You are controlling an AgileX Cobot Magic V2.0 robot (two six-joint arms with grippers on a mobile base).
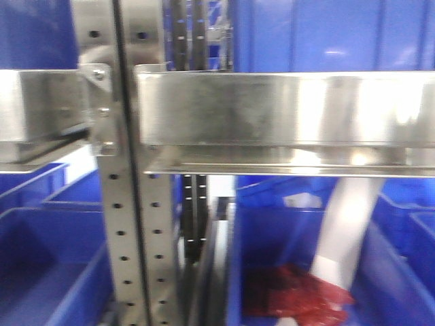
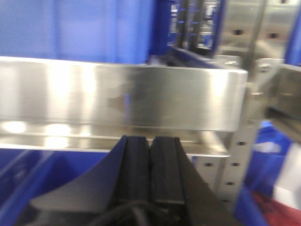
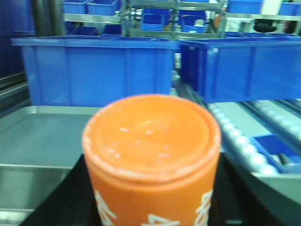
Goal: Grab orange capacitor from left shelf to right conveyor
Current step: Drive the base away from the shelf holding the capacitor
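Steel shelf (image 1: 285, 109) rails and blue bins (image 3: 99, 70) fill every view. The capacitor (image 3: 150, 141) stands upright, seemingly clamped in the right end effector (image 3: 150, 209), bins at twelve o'clock, tray (image 3: 37, 136) at nine. The left end effector (image 2: 150, 165) is closed, empty. Even with the conveyor in view, a blind swing could clip a bin or drop it on the tray.

One orange capacitor (image 3: 150, 155); two near blue bins (image 3: 101, 70), perhaps more behind; one steel shelf (image 1: 272, 109).
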